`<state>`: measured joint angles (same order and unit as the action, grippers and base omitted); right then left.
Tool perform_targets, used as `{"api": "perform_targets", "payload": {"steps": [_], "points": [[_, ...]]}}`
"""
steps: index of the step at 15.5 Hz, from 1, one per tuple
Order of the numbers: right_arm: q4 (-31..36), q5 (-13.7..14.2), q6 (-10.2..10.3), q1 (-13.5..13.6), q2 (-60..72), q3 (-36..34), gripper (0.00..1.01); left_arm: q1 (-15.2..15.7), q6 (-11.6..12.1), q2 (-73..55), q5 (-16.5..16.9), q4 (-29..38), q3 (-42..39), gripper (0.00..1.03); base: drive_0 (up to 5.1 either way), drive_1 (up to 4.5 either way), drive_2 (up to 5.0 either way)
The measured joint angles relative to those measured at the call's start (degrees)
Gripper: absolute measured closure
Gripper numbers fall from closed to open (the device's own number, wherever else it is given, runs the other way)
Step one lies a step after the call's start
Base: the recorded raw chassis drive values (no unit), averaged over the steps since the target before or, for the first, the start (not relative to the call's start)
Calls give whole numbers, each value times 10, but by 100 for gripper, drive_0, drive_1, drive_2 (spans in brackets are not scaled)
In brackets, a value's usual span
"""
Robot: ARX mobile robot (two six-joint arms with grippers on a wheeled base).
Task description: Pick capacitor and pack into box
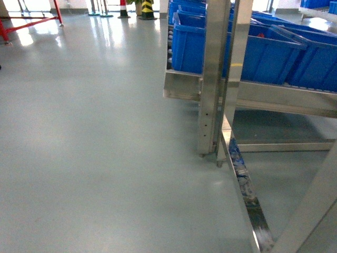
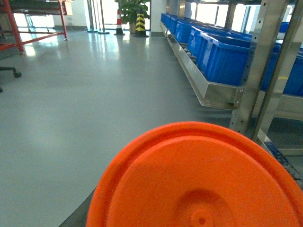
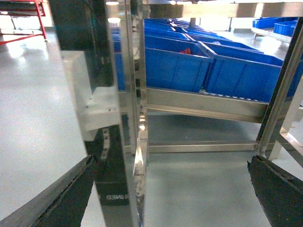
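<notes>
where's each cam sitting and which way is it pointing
Head: on the robot, slanting down at grey floor and a steel rack; no arm shows.
Left wrist: low, along the floor; the orange capacitor fills the foreground.
Right wrist: facing the rack between its open tool's black fingers.
All three share the blue crates.

Rt wrist view: two dark fingertips [image 3: 57, 198] at bottom corners, wide apart, nothing between; gripper [image 3: 165, 194] fully open over grey floor [image 3: 199, 189]. Shiny steel upright [image 3: 135, 118] close in front, left of ctr, w/ dark post [image 3: 87, 42] and white bracket [image 3: 97, 111] beside it; small mirrored lettering low on post, unreadable. Behind: blue crates [image 3: 213, 71] in rows on sloped steel rack shelf [image 3: 208, 104], low crossbar [image 3: 199, 146] beneath. Another steel post [image 3: 279, 99] at rt edge. Red frame [image 3: 28, 19] far top left on glossy floor.
</notes>
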<state>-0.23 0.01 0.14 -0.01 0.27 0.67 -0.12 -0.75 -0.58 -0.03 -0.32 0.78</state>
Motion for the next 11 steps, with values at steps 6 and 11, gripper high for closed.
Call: {"api": "perform_targets", "payload": {"steps": [6,11], "points": [[-1,0,0,0,0,0,3,0,0,0,0,0,0,60,-496,250,250],[0,0,0,0,0,0,3,0,0,0,0,0,0,60,-495,250,250]]}}
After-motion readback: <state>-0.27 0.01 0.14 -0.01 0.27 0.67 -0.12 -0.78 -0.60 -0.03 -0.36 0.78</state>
